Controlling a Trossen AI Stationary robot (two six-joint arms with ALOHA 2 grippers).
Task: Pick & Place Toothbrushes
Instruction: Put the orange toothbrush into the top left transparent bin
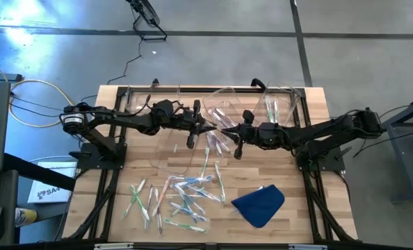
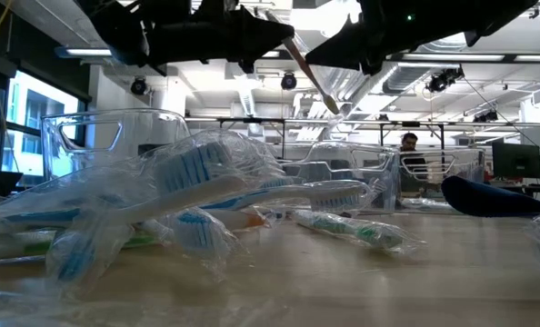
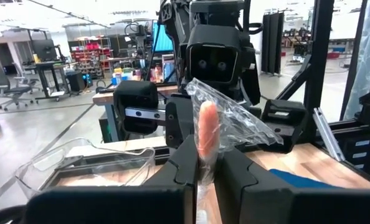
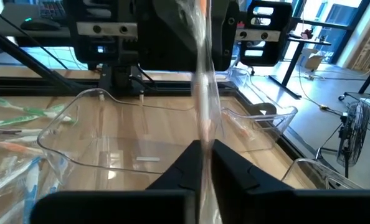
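Both arms meet above the middle of the table (image 1: 123,208), and a single wrapped toothbrush (image 3: 208,134) hangs between them in the air, clear of the wood; the left gripper (image 3: 203,163) has its two dark fingers pressed onto the orange-pink handle through the clear wrapper, and the right gripper (image 4: 203,149) pinches the other end of the same wrapped brush, its fingers all but together with only the thin film and stem between them; in the low view the brush shows as a slanted stick high over the bench, held from both sides; the other toothbrushes (image 1: 182,198) lie scattered in their wrappers on the near part of the table, beside a blue cloth (image 1: 260,203), while a few already stand in the clear bins (image 1: 272,104) at the far edge; this looks like a hand-over from one arm to the other, and the risk lies in the timing; if one gripper lets go before the other has the stem itself and not just loose film, the brush may slide out of the wrapper or drop onto the bin (image 4: 141,146) below; if both pull while clamped, the film could tear or the brush twist askew, so that it lands crooked in the bin
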